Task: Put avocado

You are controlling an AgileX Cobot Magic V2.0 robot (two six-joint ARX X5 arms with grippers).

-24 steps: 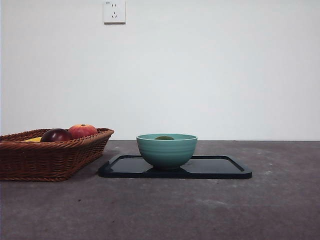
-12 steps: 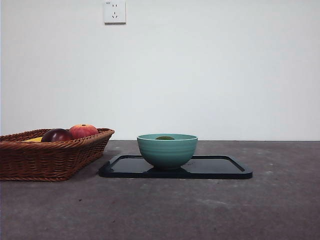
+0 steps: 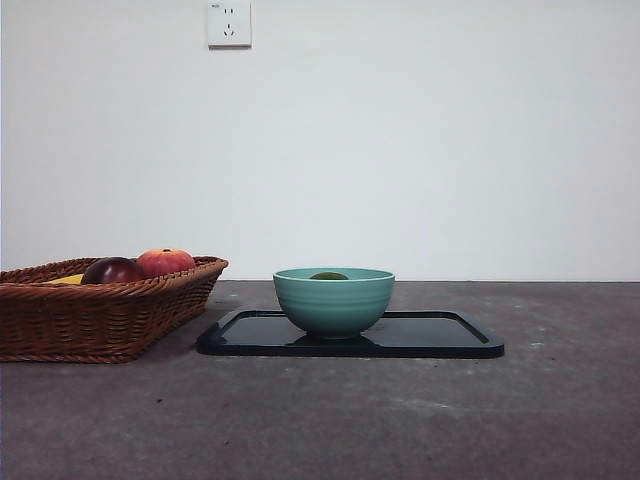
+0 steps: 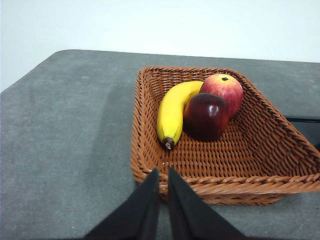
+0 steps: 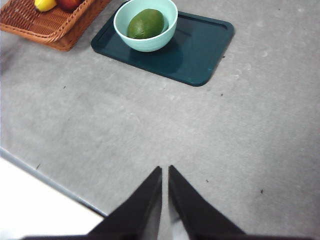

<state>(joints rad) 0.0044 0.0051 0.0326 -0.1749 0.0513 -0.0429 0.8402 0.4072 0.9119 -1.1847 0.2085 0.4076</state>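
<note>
- Since both arms are pulled back, nothing is held: right gripper (image 5: 165, 172) has its jaws pressed together, empty, over bare grey table (image 5: 150, 125).
- Left gripper (image 4: 163, 175) likewise pressed together and empty, hanging just short of the near rim of the wicker basket (image 4: 150, 165).
- Beyond the left gripper, inside the basket: banana (image 4: 172, 112), dark maroon apple (image 4: 206, 116), red apple (image 4: 223, 88) behind it. No avocado there.
- Avocado (image 5: 145, 23) sits in the teal bowl (image 5: 167, 31), well ahead of the right gripper and off toward the basket side; bowl stands on the dark tray (image 5: 200, 50).
- Front view shows only the avocado's top above the bowl rim.
- Task looks not yet started, judging from how things lie.
- Handling, as a judgement: firm, moderately heavy for its size, dull skin so decent grip; rounded, so it can roll or squirt out of a pinch.
- If grasped: come from above, jaws across the short width at mid-body; bowl wall limits jaw room.
</note>
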